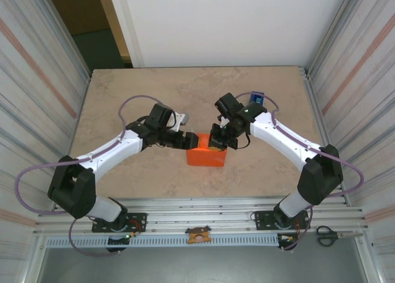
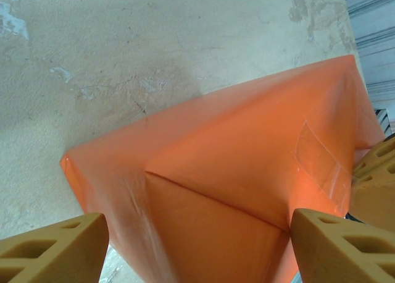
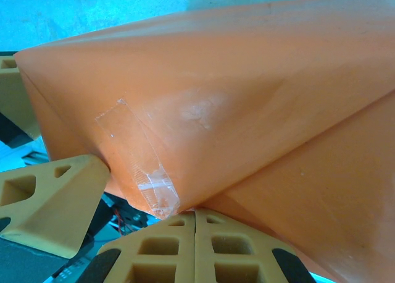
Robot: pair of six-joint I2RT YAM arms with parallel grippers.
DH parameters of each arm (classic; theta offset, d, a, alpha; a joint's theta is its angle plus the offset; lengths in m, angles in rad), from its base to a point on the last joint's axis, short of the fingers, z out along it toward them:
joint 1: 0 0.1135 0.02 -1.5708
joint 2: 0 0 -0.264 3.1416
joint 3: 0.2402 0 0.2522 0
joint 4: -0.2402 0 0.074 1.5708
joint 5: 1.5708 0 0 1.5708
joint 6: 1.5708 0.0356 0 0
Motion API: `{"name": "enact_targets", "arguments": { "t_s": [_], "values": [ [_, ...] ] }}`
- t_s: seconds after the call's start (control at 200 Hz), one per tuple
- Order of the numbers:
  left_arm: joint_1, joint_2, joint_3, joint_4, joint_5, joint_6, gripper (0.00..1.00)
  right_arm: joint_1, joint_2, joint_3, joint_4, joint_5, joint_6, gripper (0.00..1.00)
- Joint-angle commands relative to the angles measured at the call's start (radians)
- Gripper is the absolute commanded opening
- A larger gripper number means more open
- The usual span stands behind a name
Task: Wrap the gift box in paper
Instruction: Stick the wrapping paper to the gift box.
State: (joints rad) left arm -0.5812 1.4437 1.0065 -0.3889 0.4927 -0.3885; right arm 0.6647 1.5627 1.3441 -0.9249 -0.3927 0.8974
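1. Well, the gift box point(image 1: 207, 156) sits at the middle of the table point(image 1: 123, 104), a little nearer the near edge. It is covered in orange paper point(image 2: 234, 147) on every face I can see.
2. That paper is thin and smooth with a slight sheen. It is pulled taut into sharp creases, with a triangular flap folded over one end. A strip of clear tape point(image 2: 318, 153) holds a seam down, and its end is wrinkled.
3. The table is beige, mottled like stone.
4. The parcel lies flat and is squarish. It is slightly wider left to right, and its sides are about square to the table's edges.
5. The left arm reaches in from the near left with its elbow bent out. The left gripper point(image 1: 187, 139) points right at the parcel's left end. Its ribbed tan fingers point(image 2: 55, 246) are spread wide to either side of a corner, gripping nothing.
6. The right arm bends in from the near right. The right gripper point(image 1: 217, 142) angles down onto the parcel's near top edge. Its fingers point(image 3: 166, 252) are pressed together, just against the paper by the tape.
7. A blue tape dispenser point(image 1: 257, 99) stands to the far right. Scissors point(image 1: 327, 235) lie at the near right, on the rail.
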Motion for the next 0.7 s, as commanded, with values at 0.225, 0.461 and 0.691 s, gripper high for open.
{"name": "enact_targets", "arguments": {
  "t_s": [0.225,0.461,0.691],
  "values": [
    [0.004,-0.106,0.052,-0.009,-0.031,-0.016,0.7,0.018,0.05,-0.02,-0.038,0.052,-0.028,0.01],
    [0.006,-0.101,0.058,0.113,0.117,-0.077,0.23,0.017,0.046,-0.028,-0.034,0.048,-0.029,0.02],
    [-0.033,-0.002,0.121,0.119,0.172,-0.098,0.1,0.017,0.043,-0.031,-0.029,0.042,-0.031,0.02]
  ]
}}
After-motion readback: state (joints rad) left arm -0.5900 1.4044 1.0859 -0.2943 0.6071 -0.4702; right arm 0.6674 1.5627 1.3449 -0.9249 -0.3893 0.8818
